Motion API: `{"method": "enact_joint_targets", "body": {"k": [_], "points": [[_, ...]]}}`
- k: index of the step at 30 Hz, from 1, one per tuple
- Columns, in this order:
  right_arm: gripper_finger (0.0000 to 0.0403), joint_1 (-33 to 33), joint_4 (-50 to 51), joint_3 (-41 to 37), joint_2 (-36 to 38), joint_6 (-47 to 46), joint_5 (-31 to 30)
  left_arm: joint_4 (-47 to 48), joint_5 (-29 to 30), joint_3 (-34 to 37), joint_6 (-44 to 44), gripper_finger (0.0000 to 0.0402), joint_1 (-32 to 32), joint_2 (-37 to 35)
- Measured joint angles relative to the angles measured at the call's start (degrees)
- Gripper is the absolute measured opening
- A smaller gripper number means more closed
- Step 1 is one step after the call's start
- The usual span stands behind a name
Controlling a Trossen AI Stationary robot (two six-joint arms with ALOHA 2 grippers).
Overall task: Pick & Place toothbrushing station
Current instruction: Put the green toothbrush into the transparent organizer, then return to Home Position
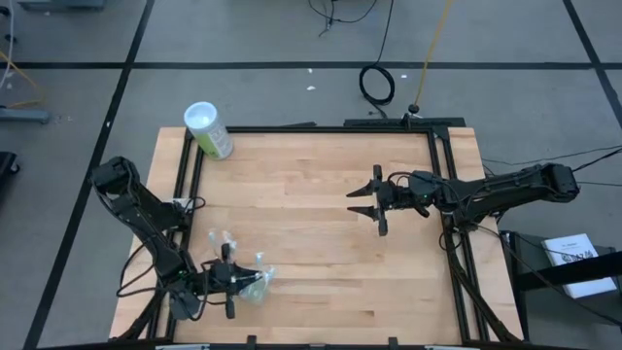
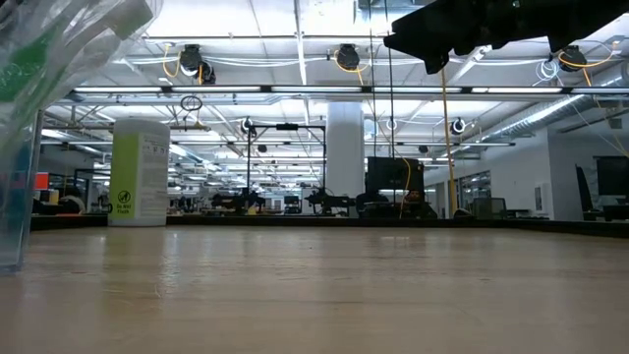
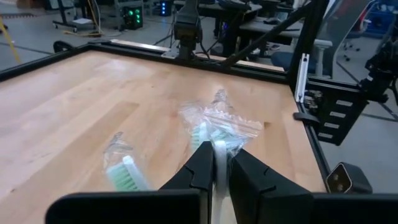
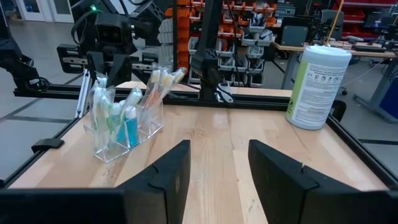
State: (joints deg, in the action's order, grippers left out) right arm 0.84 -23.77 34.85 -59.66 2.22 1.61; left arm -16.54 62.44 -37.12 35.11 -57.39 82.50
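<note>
The clear plastic holder (image 4: pixel 124 127) stands on the table's near left (image 1: pixel 224 241), with wrapped toothbrushes (image 4: pixel 158 81) and white-capped blue tubes (image 4: pixel 130 127) upright in it. My left gripper (image 1: pixel 245 282) is just beside it, shut on a white toothbrush (image 3: pixel 217 163) whose green head sits in a clear wrapper (image 3: pixel 217 124). A second wrapped green brush head (image 3: pixel 121 169) shows next to the fingers. My right gripper (image 1: pixel 356 201) hangs open above the table's right middle (image 4: pixel 217 162), holding nothing. My left gripper pinches the toothbrush's white handle (image 3: pixel 218 177) between its two fingers. The fingers come nearly level from the table's left and lie along the brush. Its wrapped head (image 3: pixel 214 127) points ahead toward the table's right. Whether the wrapper rests on the wood cannot be told.
A large green canister with a white lid (image 1: pixel 209 129) stands at the far left corner (image 4: pixel 316 87). A black frame rail (image 1: pixel 442 194) runs along the table's edges. Bare wood (image 1: pixel 321 253) lies between the two grippers.
</note>
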Motion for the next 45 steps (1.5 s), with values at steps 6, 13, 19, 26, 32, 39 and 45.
{"method": "enact_joint_targets", "body": {"k": [6, 13, 19, 26, 32, 39, 45], "points": [[0.0153, 0.00, -0.02, 0.00, 0.00, -0.02, 0.00, -0.08, -0.40, 0.00, 1.43, 0.0036, 0.07, 0.00], [0.0153, 0.01, 0.00, 0.00, 0.00, -0.02, 0.00, -6.23, 1.61, 0.00, -1.55, 0.0122, 0.02, 0.02], [0.0153, 0.00, 0.00, 0.00, 0.00, -0.02, 0.00, -12.67, 0.50, 0.00, -9.36, 0.0221, 0.02, -2.08], [0.0153, 0.02, -0.13, 0.00, 0.00, -1.48, 0.00, -19.61, 0.90, 0.00, -21.18, 0.0282, 0.01, -8.47], [0.0153, 0.02, 0.93, 0.00, 2.97, -5.66, 0.07, -24.09, 3.58, 0.00, -35.29, 0.0289, 0.10, -22.10], [0.0154, 0.00, 7.76, 0.00, 14.83, -7.14, 0.05, -24.56, 3.84, -2.62, -49.03, 0.0289, 7.45, -40.00], [0.0153, 0.00, 10.09, 0.00, 21.96, -4.09, 0.00, -21.53, 6.62, -3.71, -65.95, 0.0290, 21.59, -45.98]]}}
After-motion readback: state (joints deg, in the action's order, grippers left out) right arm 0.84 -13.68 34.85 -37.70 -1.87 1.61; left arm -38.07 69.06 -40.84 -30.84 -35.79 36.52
